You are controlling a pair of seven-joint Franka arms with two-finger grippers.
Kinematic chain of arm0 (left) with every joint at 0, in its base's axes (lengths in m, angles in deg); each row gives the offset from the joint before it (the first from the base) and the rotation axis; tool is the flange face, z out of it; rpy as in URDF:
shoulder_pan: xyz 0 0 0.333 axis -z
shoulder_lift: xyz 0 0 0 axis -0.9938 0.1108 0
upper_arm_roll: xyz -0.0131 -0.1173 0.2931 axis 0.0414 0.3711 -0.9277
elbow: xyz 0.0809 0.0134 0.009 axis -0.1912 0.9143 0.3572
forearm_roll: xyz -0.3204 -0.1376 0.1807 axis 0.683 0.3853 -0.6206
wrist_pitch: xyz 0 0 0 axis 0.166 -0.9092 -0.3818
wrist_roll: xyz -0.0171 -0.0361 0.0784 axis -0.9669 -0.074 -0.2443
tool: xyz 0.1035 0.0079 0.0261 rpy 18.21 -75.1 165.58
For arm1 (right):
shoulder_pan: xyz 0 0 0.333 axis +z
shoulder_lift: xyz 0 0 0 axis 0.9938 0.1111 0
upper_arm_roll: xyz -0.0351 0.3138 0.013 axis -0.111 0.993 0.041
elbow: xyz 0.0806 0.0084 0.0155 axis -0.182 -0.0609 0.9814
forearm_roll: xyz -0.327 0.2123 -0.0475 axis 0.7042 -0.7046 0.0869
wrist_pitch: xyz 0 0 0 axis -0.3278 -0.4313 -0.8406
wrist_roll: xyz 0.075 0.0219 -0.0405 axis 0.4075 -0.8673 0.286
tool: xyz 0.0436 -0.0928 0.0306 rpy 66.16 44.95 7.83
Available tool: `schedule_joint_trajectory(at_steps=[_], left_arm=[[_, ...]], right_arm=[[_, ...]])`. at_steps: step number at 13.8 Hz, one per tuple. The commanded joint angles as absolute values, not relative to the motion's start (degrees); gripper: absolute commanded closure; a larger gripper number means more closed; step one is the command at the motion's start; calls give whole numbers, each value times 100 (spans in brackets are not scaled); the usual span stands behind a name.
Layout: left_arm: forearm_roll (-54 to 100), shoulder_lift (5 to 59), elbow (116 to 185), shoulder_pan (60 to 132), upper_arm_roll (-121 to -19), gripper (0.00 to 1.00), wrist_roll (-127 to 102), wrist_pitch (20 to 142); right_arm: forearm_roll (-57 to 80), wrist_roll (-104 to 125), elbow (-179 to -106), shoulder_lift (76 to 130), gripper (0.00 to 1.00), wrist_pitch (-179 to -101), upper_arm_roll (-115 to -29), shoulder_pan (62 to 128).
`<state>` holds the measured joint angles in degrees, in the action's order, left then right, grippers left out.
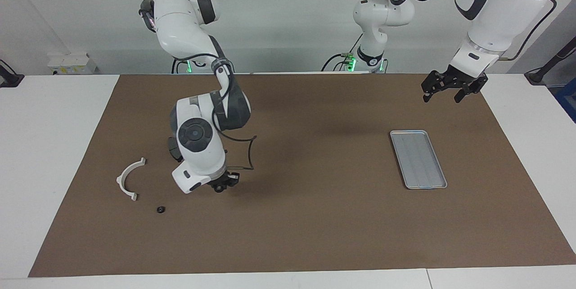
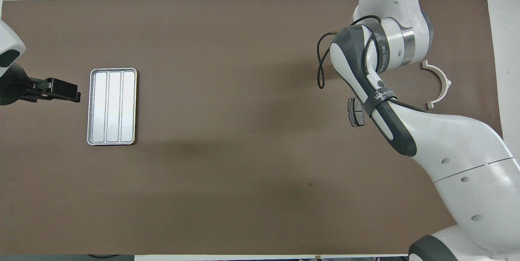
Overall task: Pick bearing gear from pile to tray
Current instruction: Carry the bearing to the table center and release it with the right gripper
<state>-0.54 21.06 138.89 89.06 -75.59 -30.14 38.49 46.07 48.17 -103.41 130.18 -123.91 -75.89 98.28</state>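
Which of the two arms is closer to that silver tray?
The left gripper, hanging over the mat beside the tray. The right gripper is up over the mat toward its own end.

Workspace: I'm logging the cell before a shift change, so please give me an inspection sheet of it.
Surface: brown mat on a white table.
Job's things: tray holds nothing; white half-ring bracket, small black round piece and brake pad lie at the right arm's end.
Clutter: nothing seen.
Grippers: right gripper is raised over the mat beside the pile; whether it holds a part cannot be told. Left gripper hangs over the mat's edge, jaws open, waiting.
Cables: black cable loop at the right arm's wrist.
Surroundings: white box by the wall.
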Motion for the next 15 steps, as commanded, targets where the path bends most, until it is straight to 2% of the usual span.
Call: schedule_joint_trajectory(at_steps=[1, 6, 15], left_arm=[[-28, 1990, 13985, 8865, -7535, 0, -3084, 3918], [-28, 1990, 13985, 8874, -7535, 0, -3084, 3918], [-28, 1990, 13985, 8874, -7535, 0, -3084, 3918]], right_arm=[[4561, 6358, -10193, 13036, 98, -12537, -7611, 10504], [4569, 8627, -10193, 13194, 98, -13196, -7637, 11499], [4569, 10590, -10184, 13713, 100, -13971, -7698, 12344]])
